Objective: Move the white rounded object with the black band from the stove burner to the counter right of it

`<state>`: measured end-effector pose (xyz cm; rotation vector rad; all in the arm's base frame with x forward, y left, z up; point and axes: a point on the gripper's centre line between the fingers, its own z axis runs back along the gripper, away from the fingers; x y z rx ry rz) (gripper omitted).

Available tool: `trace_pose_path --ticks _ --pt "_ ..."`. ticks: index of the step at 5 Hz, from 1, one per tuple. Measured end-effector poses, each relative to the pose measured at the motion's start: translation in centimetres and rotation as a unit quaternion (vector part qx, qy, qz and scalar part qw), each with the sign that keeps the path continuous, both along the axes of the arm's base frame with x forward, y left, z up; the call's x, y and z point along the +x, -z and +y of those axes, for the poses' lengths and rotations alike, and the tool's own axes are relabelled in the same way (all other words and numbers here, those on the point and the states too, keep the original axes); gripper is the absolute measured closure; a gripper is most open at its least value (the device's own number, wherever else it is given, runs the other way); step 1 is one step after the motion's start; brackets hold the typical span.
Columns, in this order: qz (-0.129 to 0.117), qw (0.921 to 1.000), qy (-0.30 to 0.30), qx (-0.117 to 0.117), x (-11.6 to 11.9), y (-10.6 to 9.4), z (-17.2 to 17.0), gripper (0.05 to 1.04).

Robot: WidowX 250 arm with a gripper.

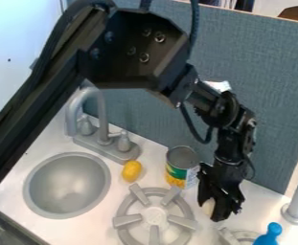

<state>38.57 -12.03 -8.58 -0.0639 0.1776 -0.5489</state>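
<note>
Claw angled down at counter, pale lump right against it; can't tell whether claw is clenched or released. Can upright just beside, flat base likely keeping it steady. Yellow fruit between sink and can, probably prone to roll.

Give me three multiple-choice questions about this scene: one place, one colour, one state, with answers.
1. Where is the tool?
A) Inside the sink
B) Beside the can
C) Behind the divider

2. What colour is the tap?
A) Red
B) Green
C) Grey

3. How is the can placed?
A) Upright
B) On its side
C) Leaning on the tap

Answers:
1 B: it hangs just to the can's right in the picture.
2 C: spout and base are plain grey.
3 A: its round end faces up.
</note>
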Motion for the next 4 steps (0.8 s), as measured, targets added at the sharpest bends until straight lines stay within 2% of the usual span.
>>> trace_pose_path --ticks 1,2,3,4 --pt "0.019 0.9998 0.004 0.002 -0.33 1.5 0.02 0.433" --pt "0.024 0.9997 0.004 0.006 -0.11 1.56 -0.04 0.388" --pt "0.02 0.9998 0.004 0.006 -0.18 1.9 0.02 0.11" --pt "-0.004 1.0 -0.006 -0.003 -1.05 1.51 0.2 0.079"
